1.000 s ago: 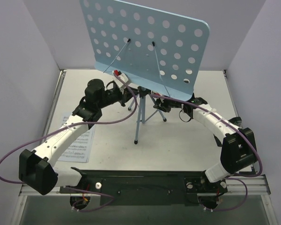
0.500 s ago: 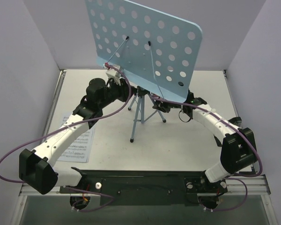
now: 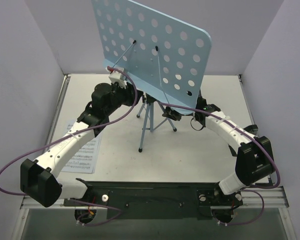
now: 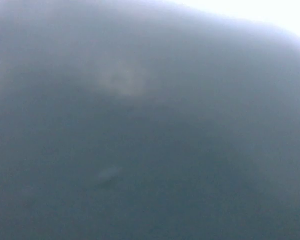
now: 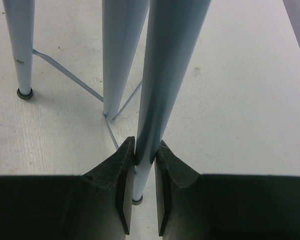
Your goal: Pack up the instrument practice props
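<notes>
Music stand [image 3: 155, 45] braced for folding
Right tool [image 5: 140, 152] clamps a tripod leg [image 5: 167, 70] as anchor; left tool [image 3: 117, 82] sits at the stand's lower corner, grip unreadable.

No legible text, label or number anywhere; only tiny, illegible staves on the sheet-music page [image 3: 83, 157].

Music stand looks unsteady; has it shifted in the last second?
Yes: the music stand swung left, away from the table's right rear corner.
</notes>
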`<state>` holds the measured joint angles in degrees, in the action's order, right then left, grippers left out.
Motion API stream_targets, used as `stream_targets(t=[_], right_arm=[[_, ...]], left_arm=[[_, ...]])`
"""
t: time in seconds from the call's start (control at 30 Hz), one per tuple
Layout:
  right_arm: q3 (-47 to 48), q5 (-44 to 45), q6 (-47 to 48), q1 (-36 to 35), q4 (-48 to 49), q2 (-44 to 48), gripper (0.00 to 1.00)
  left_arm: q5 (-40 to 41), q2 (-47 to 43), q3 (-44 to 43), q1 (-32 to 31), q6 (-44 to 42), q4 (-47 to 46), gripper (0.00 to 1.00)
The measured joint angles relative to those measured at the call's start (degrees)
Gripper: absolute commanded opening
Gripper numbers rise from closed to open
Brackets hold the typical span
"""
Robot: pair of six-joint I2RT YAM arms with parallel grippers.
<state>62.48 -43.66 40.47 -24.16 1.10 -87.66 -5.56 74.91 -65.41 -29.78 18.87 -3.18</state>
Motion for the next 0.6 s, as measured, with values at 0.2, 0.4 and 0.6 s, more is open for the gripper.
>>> stream_targets(t=[0.2,0.4,0.6], right_arm=[[0.00,0.00,0.00,-0.02,0.00,0.00,0.01],[0.00,0.04,0.02,-0.04,-0.02,0.00,0.01],[0.00,0.07,0.02,-0.04,-0.07,0.00,0.01]], left_arm=[[0.39,0.00,0.59,0.17,-0.22,-0.37,0.50],[-0.39,-0.31,2.56,0.52,-1.79,-2.54,0.50],[-3.67,-2.43,5.70,0.90,-4.48,-3.91,0.54]])
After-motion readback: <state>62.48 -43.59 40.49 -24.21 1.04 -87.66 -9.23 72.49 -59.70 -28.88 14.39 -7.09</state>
